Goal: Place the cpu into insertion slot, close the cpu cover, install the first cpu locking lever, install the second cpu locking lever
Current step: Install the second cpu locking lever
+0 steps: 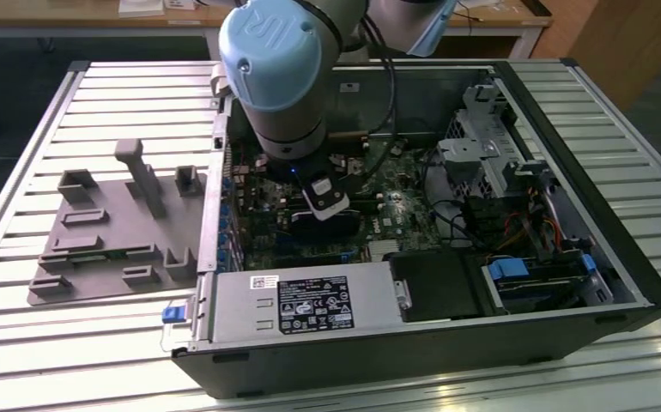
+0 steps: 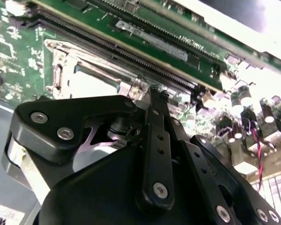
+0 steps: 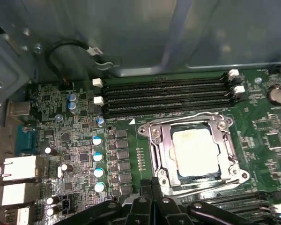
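Silver-grey cpu [image 3: 195, 152] sits in the insertion slot [image 3: 155, 154] on the green motherboard [image 3: 65, 140], framed by the lowered cpu cover [image 3: 223, 140]. Gripper [image 3: 152, 194] hovers just beside it, fingers pressed together, holding nothing.

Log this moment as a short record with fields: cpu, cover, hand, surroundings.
cpu: cpu lies flat in the insertion slot, silver top up
cover: cpu cover lies closed, framing the chip
hand: hand sits low over the board at the socket's edge, holding nothing visible
surroundings: memory slots beside the socket; grey fixture tray on the slatted table, at the exterior view's left of the case
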### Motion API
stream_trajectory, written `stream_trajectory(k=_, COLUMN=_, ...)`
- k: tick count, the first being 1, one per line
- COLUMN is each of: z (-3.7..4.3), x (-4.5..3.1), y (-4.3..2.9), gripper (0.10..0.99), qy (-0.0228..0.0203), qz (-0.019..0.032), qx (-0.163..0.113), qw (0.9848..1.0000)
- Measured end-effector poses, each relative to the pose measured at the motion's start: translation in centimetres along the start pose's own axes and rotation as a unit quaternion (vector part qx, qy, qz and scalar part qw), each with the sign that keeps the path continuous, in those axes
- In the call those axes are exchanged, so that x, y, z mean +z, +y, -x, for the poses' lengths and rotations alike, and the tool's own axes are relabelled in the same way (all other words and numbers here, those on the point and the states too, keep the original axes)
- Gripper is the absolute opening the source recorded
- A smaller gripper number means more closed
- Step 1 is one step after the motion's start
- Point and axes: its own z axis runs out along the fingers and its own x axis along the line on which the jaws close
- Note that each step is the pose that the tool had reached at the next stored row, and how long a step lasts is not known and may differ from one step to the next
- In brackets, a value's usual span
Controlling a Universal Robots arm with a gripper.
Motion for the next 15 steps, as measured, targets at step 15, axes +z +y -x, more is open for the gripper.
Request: stream_trajectory(k=15, z=1.54, x=-1.02, y=0.62, gripper=0.102, qy=-0.0039, qz=-0.0083, qx=0.005, qw=0.9999)
